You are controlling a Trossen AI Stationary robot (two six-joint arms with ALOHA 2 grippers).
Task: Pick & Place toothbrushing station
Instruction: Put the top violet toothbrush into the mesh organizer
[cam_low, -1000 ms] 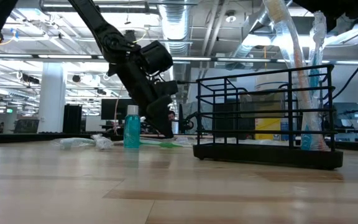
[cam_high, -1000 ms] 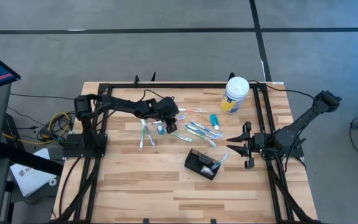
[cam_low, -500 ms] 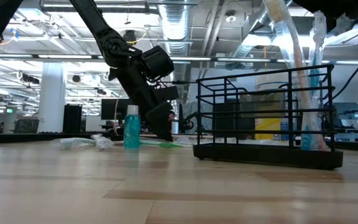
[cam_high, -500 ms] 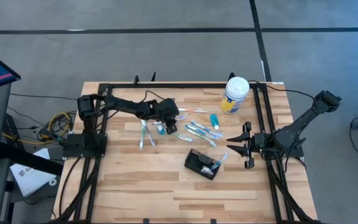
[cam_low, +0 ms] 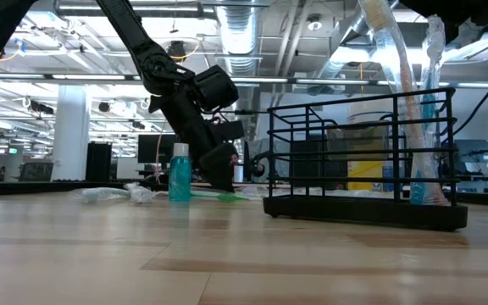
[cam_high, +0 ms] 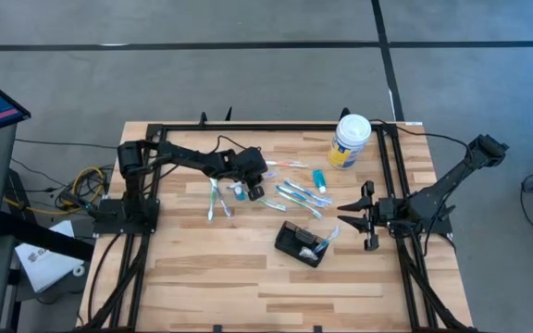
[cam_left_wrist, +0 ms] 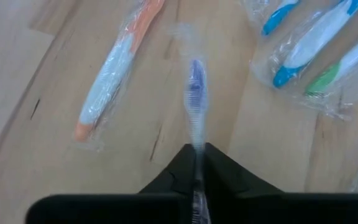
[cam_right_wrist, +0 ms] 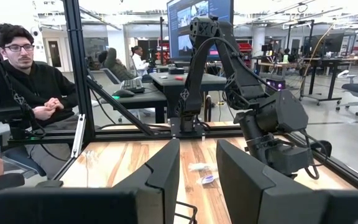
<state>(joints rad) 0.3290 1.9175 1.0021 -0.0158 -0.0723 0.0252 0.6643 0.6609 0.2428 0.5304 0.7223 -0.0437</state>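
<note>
Landmark: the toothbrushing station [cam_high: 302, 244], a black slotted holder on the wooden desk [cam_high: 202, 268], with wrapped brushes standing in it.
Left gripper [cam_high: 255, 191]: lowered to the desk well to the left of the station and beyond it, among loose items; clenched on a wrapped purple toothbrush [cam_left_wrist: 195, 99], which runs straight out between its fingers.
Neighbouring brushes: an orange-handled wrapped toothbrush [cam_left_wrist: 114, 68] and wrapped blue and green toothbrushes [cam_left_wrist: 312, 53] lie flat on either side of the purple one, apart from it.
Teal bottle [cam_low: 180, 173]: upright just beside the left gripper.
Right gripper [cam_high: 360, 220]: waiting to the right of the station, its fingers parted, grasping nothing.
Tub [cam_high: 350, 141]: white-lidded, yellow-labelled, well beyond the station.
Person [cam_right_wrist: 23, 81]: seated off the near side of the desk.
</note>
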